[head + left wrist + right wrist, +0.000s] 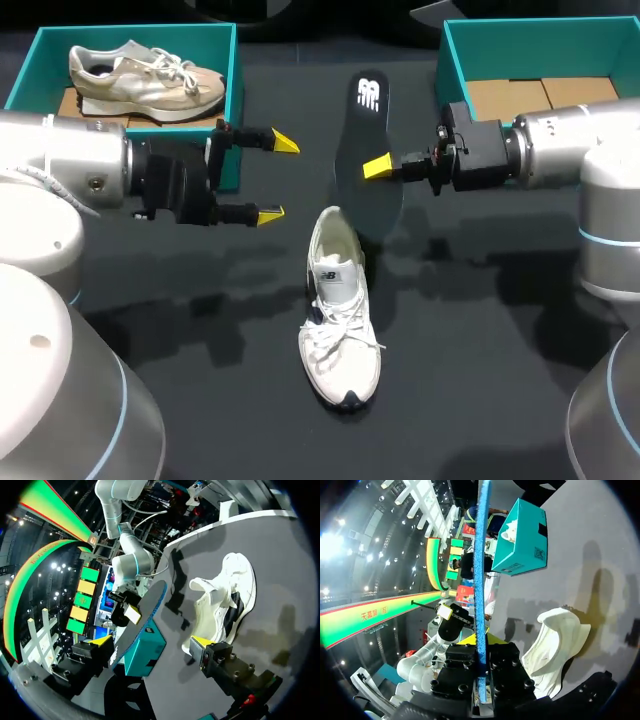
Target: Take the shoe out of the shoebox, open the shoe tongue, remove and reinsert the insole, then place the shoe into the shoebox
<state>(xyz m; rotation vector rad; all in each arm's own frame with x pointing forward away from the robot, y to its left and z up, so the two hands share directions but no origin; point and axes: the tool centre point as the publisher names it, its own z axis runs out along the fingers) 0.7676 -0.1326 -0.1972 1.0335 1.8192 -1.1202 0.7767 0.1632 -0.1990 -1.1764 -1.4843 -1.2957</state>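
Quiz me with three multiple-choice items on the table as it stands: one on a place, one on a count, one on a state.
1. Where is the white shoe?
A. Inside a shoebox
B. Hanging from a gripper
C. On the table, outside both boxes

2. How many shoes are in view?
A. One
B. Two
C. Three

3. What is the right gripper doing?
A. Shut on the insole
B. Open, holding nothing
C. Shut on the white shoe

Answers:
1 C: the head view shows it lying on the dark tabletop, in neither box.
2 B: there is the white shoe, plus a beige shoe in the left shoebox.
3 A: the right wrist view shows the insole edge-on, clamped between its fingers.
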